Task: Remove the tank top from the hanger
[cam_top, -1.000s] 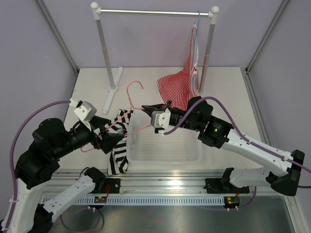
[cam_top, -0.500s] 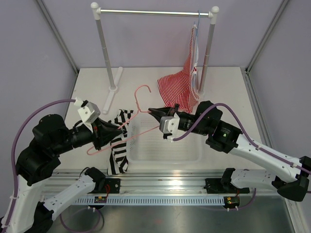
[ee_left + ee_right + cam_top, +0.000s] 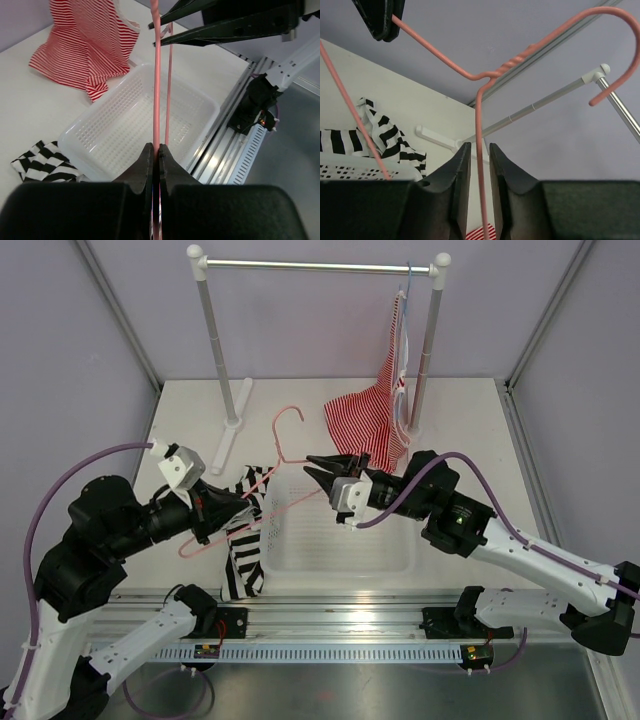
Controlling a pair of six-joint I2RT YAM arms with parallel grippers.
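Pink hanger (image 3: pixel 156 100): held in the air over the white basket (image 3: pixel 340 532), with the hook toward the back of the bench (image 3: pixel 470 430). It is thin, stiff and light, and it can turn easily in a grip.
Left gripper (image 3: pixel 156 147): jaws closed tight on one wire of the hanger.
Right gripper (image 3: pixel 480 146): jaws a little apart; the neck wire runs between them and is not pinched (so I judge that only the left side carries the hanger).
Tank top (image 3: pixel 243 545): black and white stripes, crumpled at the left end of the basket, outside its rim on the bench, under the left gripper. I cannot tell whether a strap is on the wire.
Handling: soft, light, floppy cloth. It keeps no shape and slides on smooth wire, but a strap may catch on a corner.
Where to take hold: a strap or a bunched fold, deep between the jaws and away from the wire (then pull along the hanger arm, not across it).
Not to confuse: the red-striped top (image 3: pixel 362 420) hangs at the back right, well apart.
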